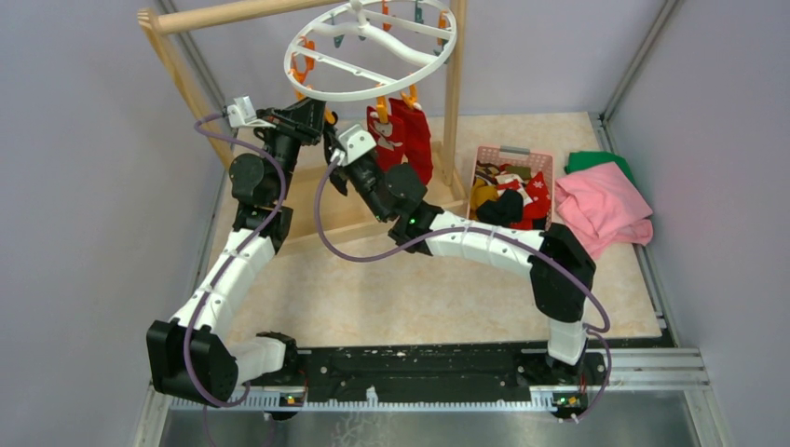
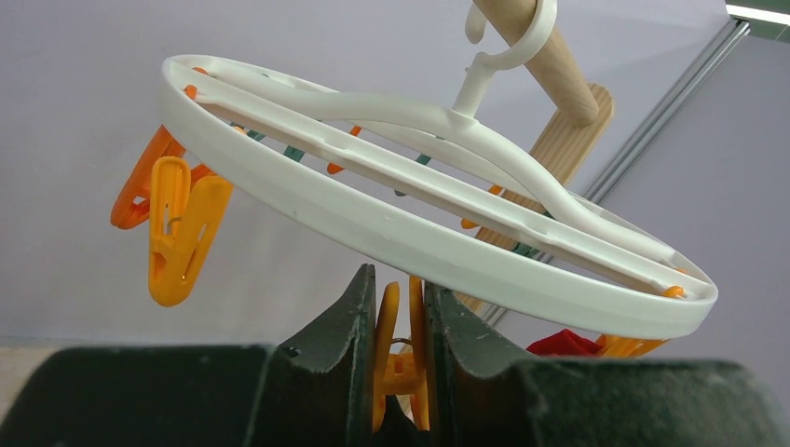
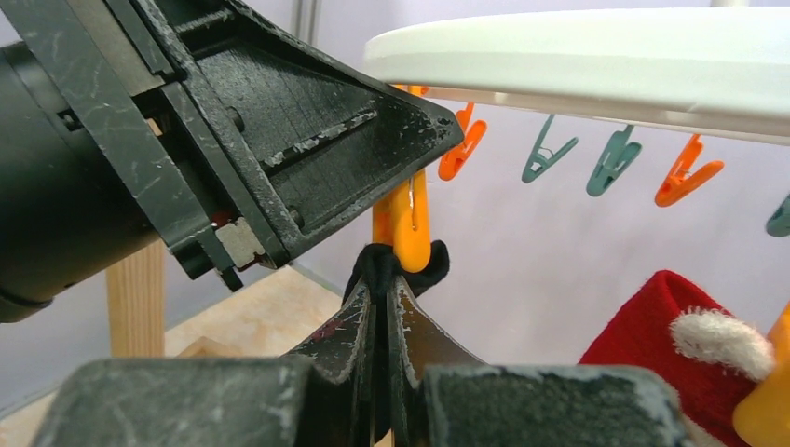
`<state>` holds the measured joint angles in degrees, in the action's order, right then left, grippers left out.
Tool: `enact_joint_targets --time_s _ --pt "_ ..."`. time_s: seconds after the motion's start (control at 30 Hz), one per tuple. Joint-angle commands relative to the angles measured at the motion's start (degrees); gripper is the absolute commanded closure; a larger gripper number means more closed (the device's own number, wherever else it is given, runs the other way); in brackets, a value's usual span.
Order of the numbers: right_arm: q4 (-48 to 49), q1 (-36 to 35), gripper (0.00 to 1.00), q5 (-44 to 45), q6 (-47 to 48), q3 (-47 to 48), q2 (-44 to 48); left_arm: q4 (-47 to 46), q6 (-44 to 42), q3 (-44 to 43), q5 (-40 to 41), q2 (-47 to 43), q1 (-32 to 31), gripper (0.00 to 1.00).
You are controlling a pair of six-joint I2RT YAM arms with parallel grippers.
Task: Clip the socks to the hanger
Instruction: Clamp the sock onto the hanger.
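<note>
Tabletop (image 1: 419, 298) in beige, lilac walls (image 1: 74, 168), hanger (image 1: 354, 96) on wooden rack (image 1: 214, 14)

Hanger (image 2: 401, 237): white plastic, smooth, faint sheen.
Clips (image 2: 182, 233): orange and teal plastic, glossy, with thin metal wire springs.
Left hand (image 2: 399, 307): black plastic, matt and grainy.
Right hand (image 3: 382, 293): black plastic, matt, scratched pale along the edges.
Black sock (image 3: 377, 265): soft matt cloth.
Red sock (image 3: 671, 363): fuzzy cloth, fluffy white tuft at its 3 o'clock.
Rack (image 2: 559, 74): pale bare wood, smooth, fine grain.
Table (image 1: 419, 289): beige, mottled, matt.
Basket (image 1: 512, 154), 2 o'clock on the table: pink plastic lattice.
</note>
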<state>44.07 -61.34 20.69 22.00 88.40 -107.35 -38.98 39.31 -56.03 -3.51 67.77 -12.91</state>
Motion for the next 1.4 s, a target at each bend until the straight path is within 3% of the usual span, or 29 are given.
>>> enact_joint_targets --time_s 0.0,0.7,1.37 --pt "1.2 -0.6 1.00 4.4 4.0 4.1 0.4 3.7 1.3 0.1 -0.3 1.1 -0.8 1.00" --pt "7.2 -0.3 1.00 3.9 7.8 -0.4 3.5 4.5 1.1 -0.1 -0.1 1.6 -0.9 1.00" --pt "5.2 1.7 1.00 1.1 7.0 1.9 4.2 5.0 1.2 -0.2 0.1 1.6 -1.0 1.00"
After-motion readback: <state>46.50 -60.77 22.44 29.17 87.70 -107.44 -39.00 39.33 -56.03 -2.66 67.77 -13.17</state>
